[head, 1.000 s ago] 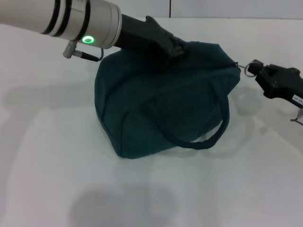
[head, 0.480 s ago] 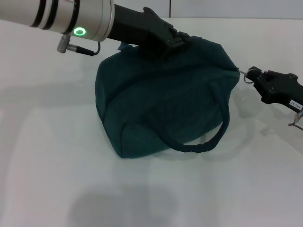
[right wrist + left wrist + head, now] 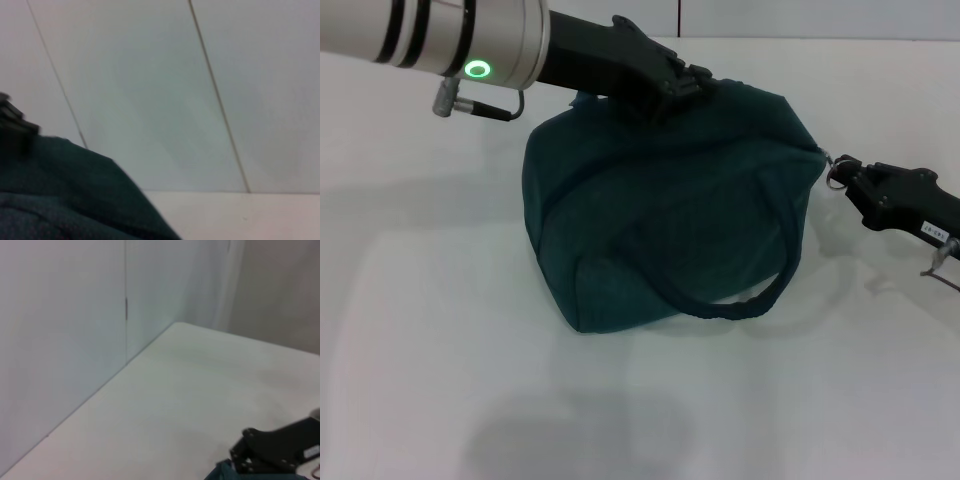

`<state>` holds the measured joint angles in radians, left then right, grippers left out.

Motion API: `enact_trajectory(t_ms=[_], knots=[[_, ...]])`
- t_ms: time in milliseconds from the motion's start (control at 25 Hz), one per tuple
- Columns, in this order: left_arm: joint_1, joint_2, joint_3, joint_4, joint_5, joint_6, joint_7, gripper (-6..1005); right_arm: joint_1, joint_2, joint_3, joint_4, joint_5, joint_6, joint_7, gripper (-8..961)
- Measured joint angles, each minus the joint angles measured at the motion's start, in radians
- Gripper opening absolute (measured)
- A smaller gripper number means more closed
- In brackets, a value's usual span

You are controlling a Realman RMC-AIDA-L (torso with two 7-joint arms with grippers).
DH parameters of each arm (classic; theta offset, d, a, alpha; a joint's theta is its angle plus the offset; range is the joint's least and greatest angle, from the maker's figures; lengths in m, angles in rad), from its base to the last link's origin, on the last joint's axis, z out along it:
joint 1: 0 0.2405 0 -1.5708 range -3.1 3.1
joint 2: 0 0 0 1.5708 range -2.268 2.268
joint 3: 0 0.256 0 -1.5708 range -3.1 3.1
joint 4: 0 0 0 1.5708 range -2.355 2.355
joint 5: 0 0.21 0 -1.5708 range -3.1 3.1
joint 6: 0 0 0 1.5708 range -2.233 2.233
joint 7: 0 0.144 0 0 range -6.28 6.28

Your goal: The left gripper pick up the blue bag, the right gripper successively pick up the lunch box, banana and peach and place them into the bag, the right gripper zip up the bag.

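White table (image 3: 440, 330) carries the slumped, dark teal blue bag (image 3: 660, 230), zipped. My left gripper (image 3: 692, 85) pinches its top; my right gripper (image 3: 847, 180) grips the ring pull (image 3: 835, 181) beside it.

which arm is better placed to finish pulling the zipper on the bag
Right. The right gripper is at the zipper ring on the blue bag; the left gripper grips its top.

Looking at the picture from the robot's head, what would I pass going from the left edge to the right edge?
The silver cuff with the green light → the blue bag → the metal zip ring → the right gripper on its black arm.
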<state>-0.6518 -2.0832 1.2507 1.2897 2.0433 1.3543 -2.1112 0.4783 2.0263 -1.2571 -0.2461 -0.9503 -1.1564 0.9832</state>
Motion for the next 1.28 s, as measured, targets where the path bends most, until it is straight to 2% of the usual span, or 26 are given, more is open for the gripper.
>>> enact_trajectory(t_ms=[240, 400, 520, 600, 680, 720, 760, 880, 960, 1120, 1280], knots=[[0.046, -0.004, -0.036, -0.013, -0.117, -0.011, 0.091, 98, -0.028, -0.003, -0.003, 0.004, -0.001, -0.059, 0.025, 151], [0.121, -0.004, -0.071, -0.014, -0.279, -0.016, 0.222, 171, -0.049, -0.006, 0.007, 0.004, 0.002, -0.065, 0.02, 168], [0.16, -0.003, -0.092, -0.017, -0.345, -0.019, 0.265, 227, -0.066, -0.007, 0.04, 0.003, 0.006, -0.062, 0.019, 180], [0.242, -0.002, -0.148, -0.051, -0.484, -0.015, 0.359, 263, -0.078, -0.007, 0.079, 0.006, 0.007, -0.061, 0.016, 259], [0.257, -0.002, -0.157, -0.065, -0.516, -0.012, 0.384, 300, -0.094, -0.007, 0.124, 0.009, 0.008, -0.063, 0.001, 338], [0.298, -0.001, -0.184, -0.107, -0.595, -0.005, 0.453, 421, -0.113, -0.006, 0.184, 0.011, 0.009, -0.073, -0.018, 378], [0.321, -0.002, -0.204, -0.141, -0.645, 0.003, 0.504, 541, -0.113, -0.006, 0.184, 0.011, 0.009, -0.073, -0.018, 417], [0.371, 0.001, -0.264, -0.27, -0.804, 0.06, 0.645, 541, -0.138, -0.006, 0.241, 0.012, 0.01, -0.129, -0.035, 535], [0.381, 0.01, -0.32, -0.36, -0.863, 0.125, 0.694, 542, -0.148, -0.012, 0.248, 0.012, 0.013, -0.176, -0.032, 613], [0.366, 0.028, -0.405, -0.467, -0.868, 0.219, 0.707, 543, -0.146, -0.029, 0.231, 0.006, -0.005, -0.243, 0.009, 691], [0.362, 0.033, -0.408, -0.482, -0.864, 0.245, 0.706, 544, -0.136, -0.051, 0.226, 0.002, -0.067, -0.203, 0.118, 769]])
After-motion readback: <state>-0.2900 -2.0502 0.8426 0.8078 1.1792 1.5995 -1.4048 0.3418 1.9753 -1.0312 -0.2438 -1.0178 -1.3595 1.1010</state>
